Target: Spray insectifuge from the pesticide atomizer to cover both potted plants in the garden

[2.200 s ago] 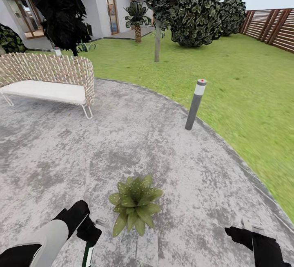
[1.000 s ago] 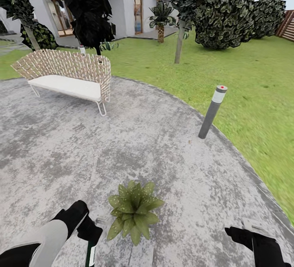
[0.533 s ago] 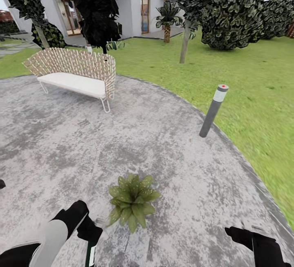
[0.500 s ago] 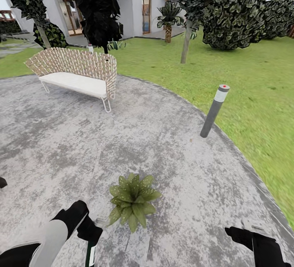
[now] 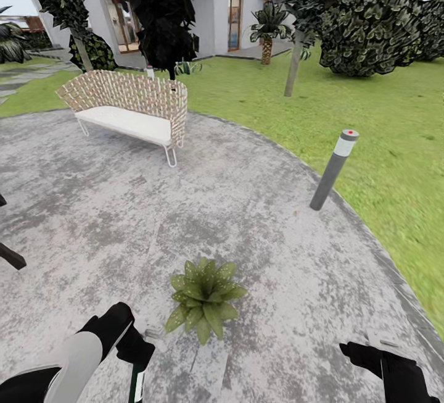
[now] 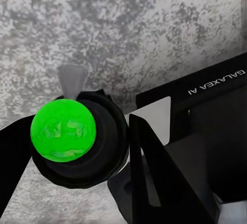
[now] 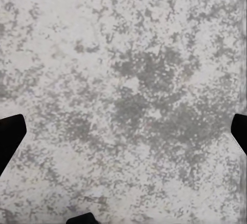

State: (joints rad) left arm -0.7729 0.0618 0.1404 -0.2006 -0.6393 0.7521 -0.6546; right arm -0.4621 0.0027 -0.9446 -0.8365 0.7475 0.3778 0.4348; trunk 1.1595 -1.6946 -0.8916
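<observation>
Grey mottled patio paving [image 5: 259, 205] shows more of its left side than half a second ago: the view has swung left, nothing itself moved. At 6 o'clock sits the light-green rosette potted plant [image 5: 205, 299]. The left gripper [image 6: 110, 154] pinches the black, green-topped pesticide atomizer [image 6: 77, 139] between its fingers; the right gripper [image 7: 123, 131] hangs spread over bare paving.
</observation>
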